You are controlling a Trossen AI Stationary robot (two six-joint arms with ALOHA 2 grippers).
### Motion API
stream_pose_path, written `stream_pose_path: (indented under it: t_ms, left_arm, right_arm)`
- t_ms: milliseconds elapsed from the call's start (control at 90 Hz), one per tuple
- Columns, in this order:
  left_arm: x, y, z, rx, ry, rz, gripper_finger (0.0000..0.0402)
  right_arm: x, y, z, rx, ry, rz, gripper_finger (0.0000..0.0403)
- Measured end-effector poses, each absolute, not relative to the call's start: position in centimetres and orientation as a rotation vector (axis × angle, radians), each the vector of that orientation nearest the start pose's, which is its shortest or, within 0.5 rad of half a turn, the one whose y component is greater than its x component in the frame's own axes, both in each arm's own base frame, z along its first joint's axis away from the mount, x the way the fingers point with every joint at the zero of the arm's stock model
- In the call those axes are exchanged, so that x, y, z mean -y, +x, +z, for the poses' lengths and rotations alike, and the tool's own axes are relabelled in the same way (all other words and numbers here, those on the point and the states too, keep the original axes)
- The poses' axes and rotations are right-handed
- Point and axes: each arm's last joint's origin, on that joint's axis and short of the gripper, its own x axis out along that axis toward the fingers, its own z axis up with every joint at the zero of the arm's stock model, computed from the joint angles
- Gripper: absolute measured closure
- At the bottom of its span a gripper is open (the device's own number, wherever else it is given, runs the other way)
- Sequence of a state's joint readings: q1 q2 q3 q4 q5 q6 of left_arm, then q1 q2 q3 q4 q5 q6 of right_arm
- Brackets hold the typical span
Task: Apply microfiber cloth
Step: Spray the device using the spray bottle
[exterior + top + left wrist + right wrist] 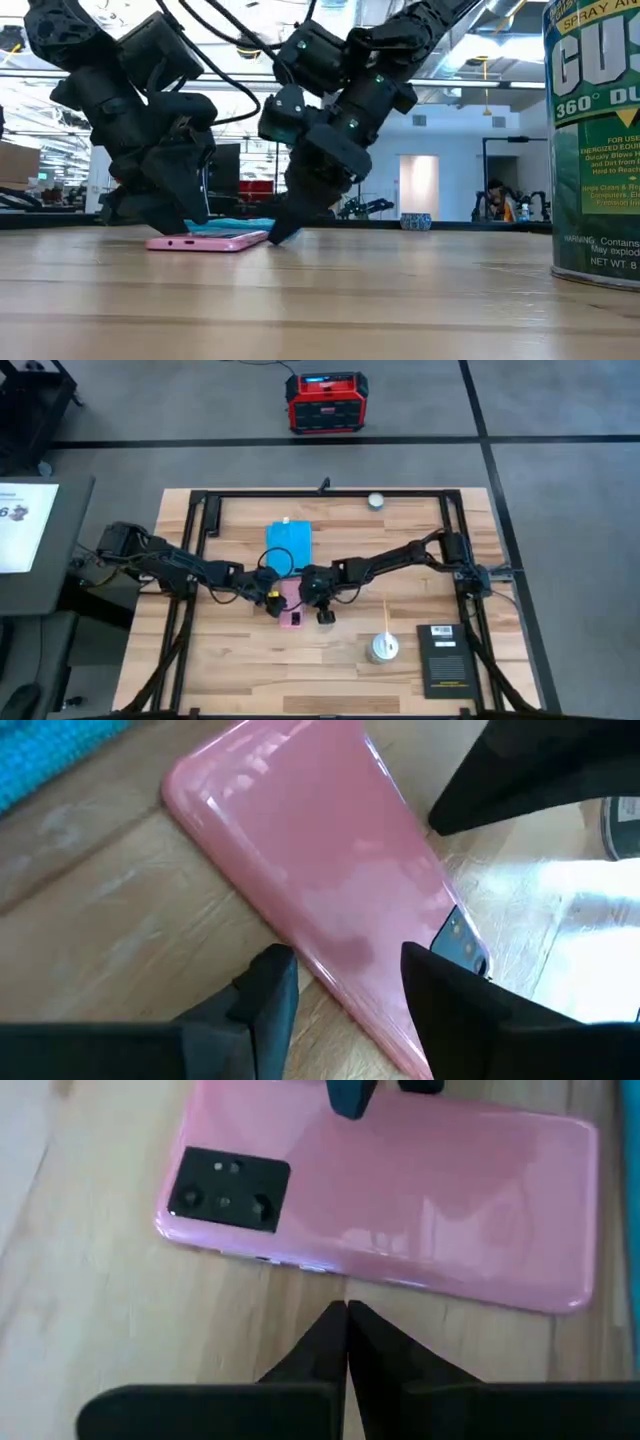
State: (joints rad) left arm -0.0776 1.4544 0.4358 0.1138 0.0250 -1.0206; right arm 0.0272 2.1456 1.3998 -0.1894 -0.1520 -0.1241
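Left arm reaches in from the table's left edge toward the middle; the left gripper [272,600] sits low over the near-left side of the phone [291,607]. In the left wrist view its fingers [268,992] stand a narrow gap apart, tips down at the phone's long edge [320,870], nothing held between them (whether a tip touches the phone's edge, cannot tell).

Phone lies flat on the wooden table [250,670], pink back up, camera block [228,1188] visible in the right wrist view. In the low view it lies on the wood between the two grippers [208,241].

Cloth [289,544]: bright blue, flat on the table just behind the phone, toward the far side, small white tag at its far edge. Neither gripper touches it. In the low view a strip of blue [235,227] shows behind the phone.

Right arm comes in from the right edge; right gripper [325,612] is just beside the phone's right side, tips down at the table. Right wrist view shows its fingers [322,1342] pressed together, holding nothing, pointing at the phone's long edge.

Further right: spray can [381,649] with a thin straw, then a black booklet [446,658] near the front right corner.
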Motion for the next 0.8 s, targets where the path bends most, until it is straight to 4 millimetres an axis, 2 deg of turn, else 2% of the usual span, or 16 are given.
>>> stream_pose_path:
  t_ms: [200,489,800]
  left_arm:
    - [1.84,22.87,11.31,-0.859,-0.921,0.368,0.0241]
    - [1.76,22.6,11.11,-0.878,-0.926,0.417,0.0241]
    - [1.76,22.87,11.31,-0.846,-0.926,0.395,0.0241]
  right_arm:
    - [-1.65,44.66,12.91,-0.852,-0.053,0.222,0.0403]
    - [-1.64,44.35,12.63,-0.892,-0.051,0.228,0.0403]
    - [-1.59,44.39,12.63,-0.887,-0.052,0.227,0.0403]
